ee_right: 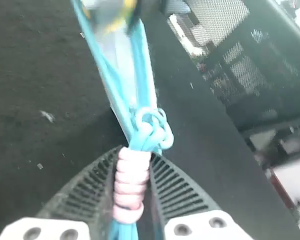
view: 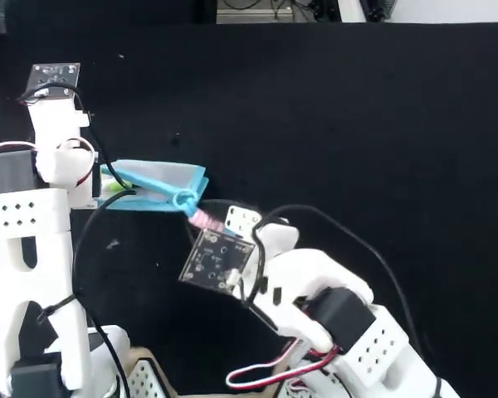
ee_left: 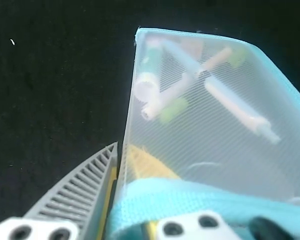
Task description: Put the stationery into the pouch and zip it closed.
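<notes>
Pouch [view: 162, 184], pale blue mesh, stationery [ee_left: 190, 85] inside, sits at the left of the black worktop [view: 357, 124] between both arms. Left gripper [view: 100, 187] jaws pinch its left end. Right gripper [ee_right: 132, 156] jaws pinch the pink zipper pull [ee_right: 129, 186].

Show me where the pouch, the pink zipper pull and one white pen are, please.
pouch [ee_left: 240, 165]: left wrist view, on its see-through mesh side.
pink zipper pull [ee_right: 129, 187]: right wrist view, on the middle beads.
white pen [ee_left: 237, 107]: left wrist view, on the middle of its barrel, inside the pouch.
</notes>
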Tool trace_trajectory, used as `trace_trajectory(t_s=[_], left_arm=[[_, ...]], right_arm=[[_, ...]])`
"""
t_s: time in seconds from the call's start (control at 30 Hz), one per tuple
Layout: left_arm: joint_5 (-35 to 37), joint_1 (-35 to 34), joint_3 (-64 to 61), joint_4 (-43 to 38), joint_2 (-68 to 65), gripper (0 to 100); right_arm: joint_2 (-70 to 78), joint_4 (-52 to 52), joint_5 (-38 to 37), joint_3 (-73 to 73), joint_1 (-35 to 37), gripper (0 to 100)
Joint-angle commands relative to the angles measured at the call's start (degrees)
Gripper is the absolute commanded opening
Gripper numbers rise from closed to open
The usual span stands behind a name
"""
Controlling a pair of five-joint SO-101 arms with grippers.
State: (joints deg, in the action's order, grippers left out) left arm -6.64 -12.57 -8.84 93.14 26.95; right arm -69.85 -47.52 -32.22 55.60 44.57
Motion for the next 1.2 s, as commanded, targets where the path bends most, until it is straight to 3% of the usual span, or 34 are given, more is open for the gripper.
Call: trace_trajectory(t_s=[0.0,0.47,0.6,0.7,0.97,1.17], left_arm=[[-0.26,0.04,-0.66,0.62,-0.62,3],[-0.26,0.13,-0.66,0.62,-0.53,3],[-0.26,0.13,-0.66,0.62,-0.53,3],[-0.26,0.13,-0.66,0.62,-0.62,3],[-0.26,0.13,-0.66,0.62,-0.35,3],[-0.26,0.04,-0.66,0.70,-0.18,3]], right_arm=[[-1.19,-0.35,3.25,-4.44,2.81,1.1],[-1.19,-0.79,4.57,-3.21,2.81,1.2],[-1.19,-1.93,4.84,-0.84,2.73,11.4],[-1.19,-4.57,10.02,-3.30,2.81,18.5],[1.01,-5.80,18.20,-6.90,2.55,15.6],[7.25,-2.73,28.84,-7.34,2.55,15.2]])
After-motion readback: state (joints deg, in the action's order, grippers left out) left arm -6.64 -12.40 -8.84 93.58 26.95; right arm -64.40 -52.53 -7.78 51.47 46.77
